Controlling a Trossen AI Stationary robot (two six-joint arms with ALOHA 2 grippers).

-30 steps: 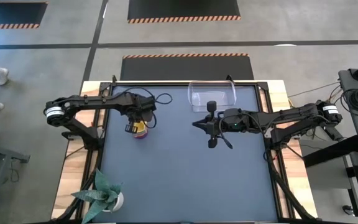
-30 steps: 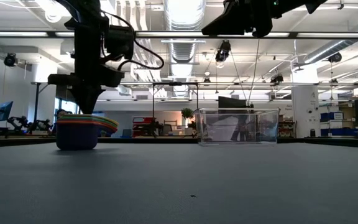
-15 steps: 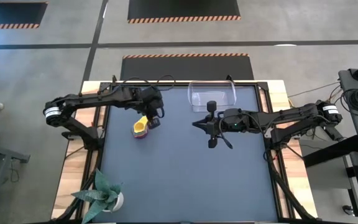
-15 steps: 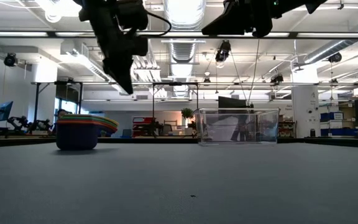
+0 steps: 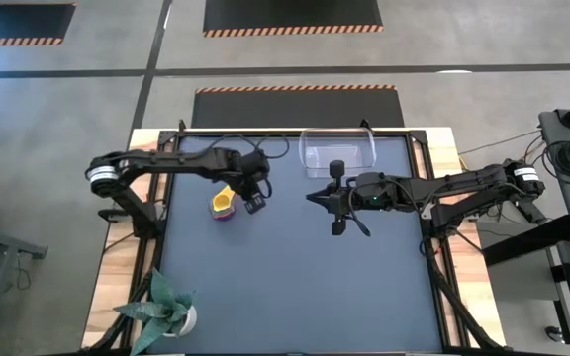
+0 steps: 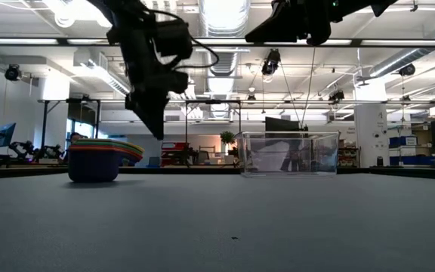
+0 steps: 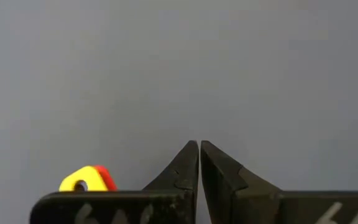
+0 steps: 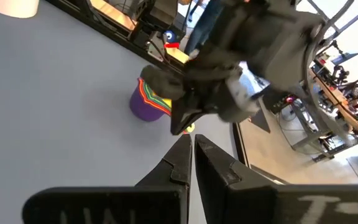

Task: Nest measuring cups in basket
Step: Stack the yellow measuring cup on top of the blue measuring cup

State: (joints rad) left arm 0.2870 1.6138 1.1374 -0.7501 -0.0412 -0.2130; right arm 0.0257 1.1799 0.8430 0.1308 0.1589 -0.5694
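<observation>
- Bright ceiling lights point(image 6: 217, 11) are glaring in the low view, silhouetting both arms.
- Even light is falling on the table point(image 5: 295, 247) from above, casting faint shadows.
- The left claw point(image 7: 199, 163) is showing slightly blurred in its wrist view.

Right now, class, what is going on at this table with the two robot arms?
The stack of nested coloured plastic measuring cups sits on the dark table, outside the clear plastic basket at the far edge. The left claw hangs shut and empty just beside the stack. The right claw, also shut, waits above mid-table.
</observation>
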